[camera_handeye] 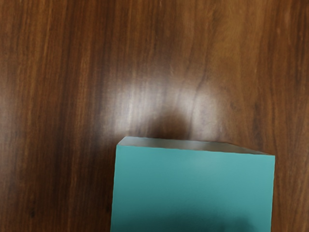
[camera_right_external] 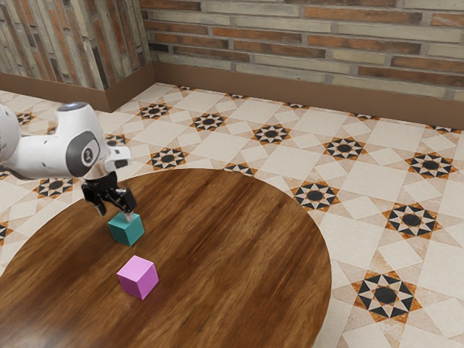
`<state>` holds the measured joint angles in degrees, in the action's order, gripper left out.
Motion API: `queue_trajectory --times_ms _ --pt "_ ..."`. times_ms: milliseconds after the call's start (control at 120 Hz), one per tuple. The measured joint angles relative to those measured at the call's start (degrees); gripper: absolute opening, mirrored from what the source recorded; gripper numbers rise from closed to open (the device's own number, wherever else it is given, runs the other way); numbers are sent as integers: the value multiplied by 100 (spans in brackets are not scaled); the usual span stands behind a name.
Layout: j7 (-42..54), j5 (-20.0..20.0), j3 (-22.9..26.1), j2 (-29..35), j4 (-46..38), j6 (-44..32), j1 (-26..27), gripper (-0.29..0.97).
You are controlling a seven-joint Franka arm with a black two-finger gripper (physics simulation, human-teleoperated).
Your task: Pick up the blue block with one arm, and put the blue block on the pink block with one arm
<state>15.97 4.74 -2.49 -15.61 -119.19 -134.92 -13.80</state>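
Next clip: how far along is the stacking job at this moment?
Done: the approach; the gripper sits right over the blue block, at its top. In hand: the grasp; the block appears to rest on the table, unlifted. Left: lifting it and setting it on the pink block, which stands apart with nothing on it.

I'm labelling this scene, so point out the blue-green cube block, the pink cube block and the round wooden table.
Blue-green cube block [camera_right_external: 134,232], exterior view, side face.
Pink cube block [camera_right_external: 138,267], exterior view, top face.
Round wooden table [camera_right_external: 232,246], exterior view, bare top.
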Motion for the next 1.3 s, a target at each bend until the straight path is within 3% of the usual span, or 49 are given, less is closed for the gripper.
queue_trajectory --times_ms 483,992,1108,1300 --pt "114 24 81 -408 54 -183 -3 65" --pt "160 -30 147 -390 89 -227 -7 37" --pt "135 -60 154 71 -68 -208 -8 34" --pt "37 -50 205 1614 -1098 40 18 35"
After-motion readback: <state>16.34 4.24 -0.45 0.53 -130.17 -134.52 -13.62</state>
